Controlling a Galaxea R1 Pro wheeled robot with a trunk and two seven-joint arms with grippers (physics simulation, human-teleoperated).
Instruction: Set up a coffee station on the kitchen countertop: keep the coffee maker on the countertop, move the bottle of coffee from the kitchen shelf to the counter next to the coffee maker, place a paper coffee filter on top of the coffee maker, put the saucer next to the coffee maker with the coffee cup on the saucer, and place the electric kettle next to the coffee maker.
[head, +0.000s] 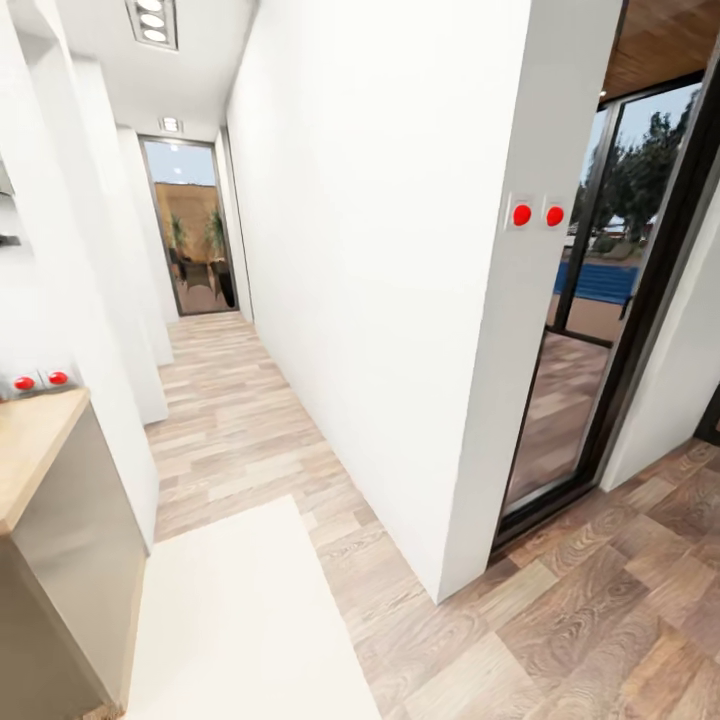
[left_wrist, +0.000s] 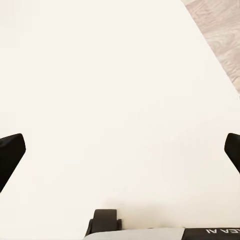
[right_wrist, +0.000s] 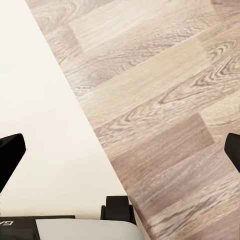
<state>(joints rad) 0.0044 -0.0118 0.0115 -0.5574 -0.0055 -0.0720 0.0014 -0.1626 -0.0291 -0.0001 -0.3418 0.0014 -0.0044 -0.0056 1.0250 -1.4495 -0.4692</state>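
you're seeing black fingertips on both grippers, a grey wrist housing showing white lettering, black knuckle.

Head camera looks down a hallway; both wrist cameras face the floor.

The head view faces forward and down past a white wall to a cream rug on wood floor. The left wrist view looks close onto that rug; the right wrist view straddles the rug's edge and the floor.
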